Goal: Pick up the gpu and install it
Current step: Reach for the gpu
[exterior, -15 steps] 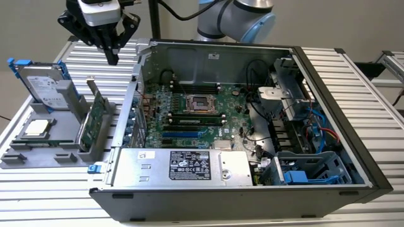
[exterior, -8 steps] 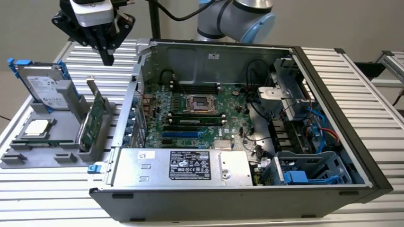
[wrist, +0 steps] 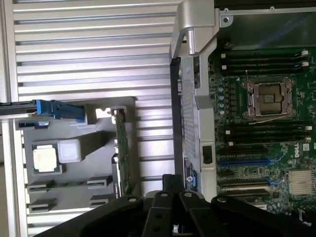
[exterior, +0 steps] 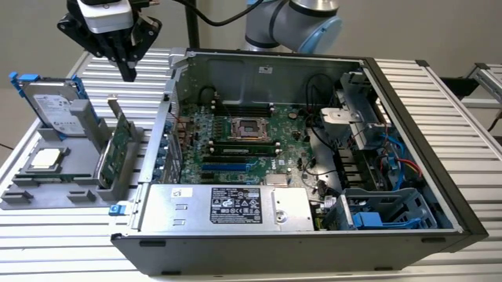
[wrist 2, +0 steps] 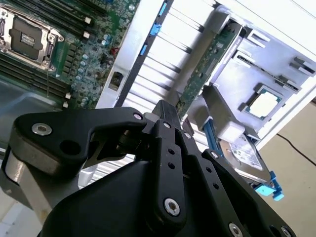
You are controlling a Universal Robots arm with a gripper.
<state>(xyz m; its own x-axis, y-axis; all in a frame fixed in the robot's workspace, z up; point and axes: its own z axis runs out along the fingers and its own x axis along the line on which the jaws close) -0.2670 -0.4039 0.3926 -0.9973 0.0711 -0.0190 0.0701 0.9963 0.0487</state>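
The gpu [exterior: 119,148] is a thin green card standing on edge in a slot of the grey holder [exterior: 47,198], just outside the open computer case [exterior: 408,147] on the exterior view's left. My gripper [exterior: 128,73] hangs in the air above the card's far end, apart from it, with its black fingers pressed together and nothing between them. The card's edge shows in both wrist views, as the gpu [wrist: 121,153] beyond the fingertips [wrist: 173,180] and as the gpu [wrist 2: 207,69] past the fingertips [wrist 2: 165,109].
A silver hard drive [exterior: 55,107] in a blue frame leans in the holder beside the card. A square CPU chip [exterior: 46,158] lies in front of it. Inside the case lie the motherboard [exterior: 235,147] with blue slots [exterior: 227,167] and a power supply [exterior: 227,205].
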